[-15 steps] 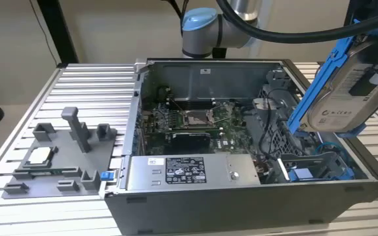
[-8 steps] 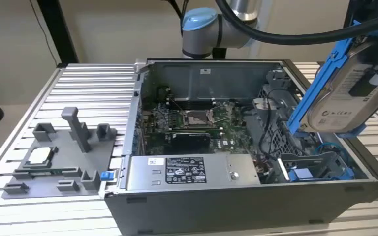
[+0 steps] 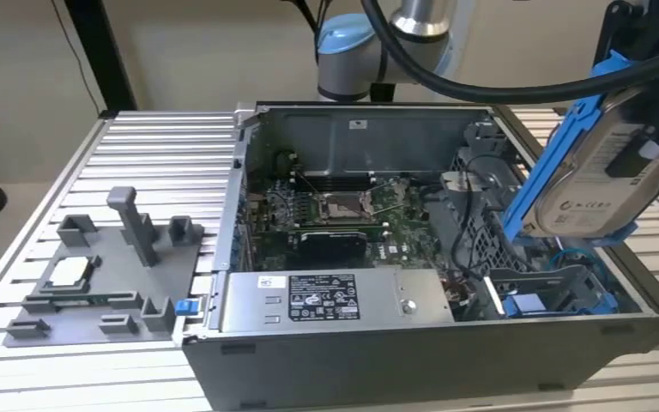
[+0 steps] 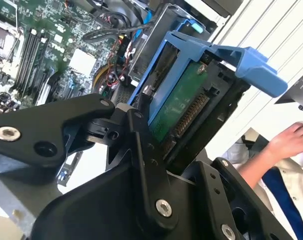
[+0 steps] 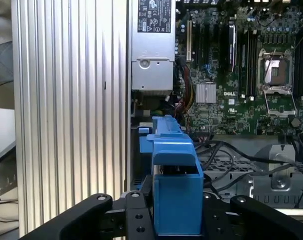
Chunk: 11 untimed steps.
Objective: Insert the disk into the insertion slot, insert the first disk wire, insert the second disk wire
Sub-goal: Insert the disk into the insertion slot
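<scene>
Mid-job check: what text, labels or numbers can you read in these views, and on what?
No text reads clearly enough to quote.
White label on the disk: print and symbols, too small.
White label on the power-supply box: dense print, blurred.
Motherboard: short white marking, tiny lettering, too small.
Small sticker on the case wall: unreadable.

The open computer case [image 3: 421, 360] sat on the counter [image 3: 169, 137], with a fixture plate [image 3: 89, 292] beside it on the exterior view's left and my arm's base [image 3: 347, 51] behind it. Inside, the motherboard [image 3: 329, 215] lay in the middle, the power-supply box [image 3: 318, 300] along the near wall, and the insertion slot [image 3: 553, 292] in the near corner on the exterior view's right. The disk [image 3: 587, 184], clamped in my tool [image 3: 648, 150], hung tilted above that slot, apart from it.
</scene>
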Available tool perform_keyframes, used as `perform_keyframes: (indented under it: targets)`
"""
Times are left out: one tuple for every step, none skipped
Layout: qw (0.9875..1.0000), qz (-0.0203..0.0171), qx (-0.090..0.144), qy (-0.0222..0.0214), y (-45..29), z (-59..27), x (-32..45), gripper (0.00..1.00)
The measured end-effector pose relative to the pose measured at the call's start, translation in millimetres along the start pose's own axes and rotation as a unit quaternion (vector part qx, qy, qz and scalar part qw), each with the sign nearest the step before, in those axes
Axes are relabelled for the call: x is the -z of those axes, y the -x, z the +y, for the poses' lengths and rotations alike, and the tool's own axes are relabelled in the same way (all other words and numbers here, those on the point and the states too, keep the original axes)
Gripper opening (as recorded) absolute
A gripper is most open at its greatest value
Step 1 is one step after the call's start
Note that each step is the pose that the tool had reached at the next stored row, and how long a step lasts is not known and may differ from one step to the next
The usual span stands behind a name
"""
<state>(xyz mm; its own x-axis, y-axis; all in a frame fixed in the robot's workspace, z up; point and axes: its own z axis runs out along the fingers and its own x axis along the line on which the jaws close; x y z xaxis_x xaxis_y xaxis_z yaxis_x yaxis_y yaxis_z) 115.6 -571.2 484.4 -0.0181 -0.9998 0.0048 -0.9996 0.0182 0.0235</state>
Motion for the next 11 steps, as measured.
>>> perform_keyframes:
  targets:
    - [1.0000, 0.0000, 0.000, -0.0006, 0.0, -0.1, -1.0, 0.00]
    - [1.0000, 0.0000, 0.000, -0.0010, 0.0, -0.3, -2.1, 0.00]
    - [1.0000, 0.0002, 0.000, -0.0013, 0.0, -0.6, -2.9, 0.00]
    - [1.0000, 0.0001, 0.000, -0.0016, 0.1, -1.1, -4.0, 0.00]
    - [1.0000, 0.0001, 0.000, -0.0018, 0.0, -1.7, -5.2, 0.00]
    - [1.0000, 0.0000, 0.000, -0.0020, -0.1, -2.3, -6.6, 0.00]
    - [1.0000, 0.0000, 0.000, -0.0021, -0.4, -3.0, -7.9, 0.00]
    - [1.0000, -0.0001, 0.000, -0.0023, -0.5, -3.6, -9.3, 0.00]
    - [1.0000, 0.0000, 0.000, -0.0025, -0.7, -4.2, -10.7, 0.00]
    - [1.0000, 0.0001, 0.000, -0.0027, -0.8, -4.9, -12.1, 0.00]
    - [1.0000, 0.0000, 0.000, -0.0029, -1.0, -5.5, -13.6, 0.00]
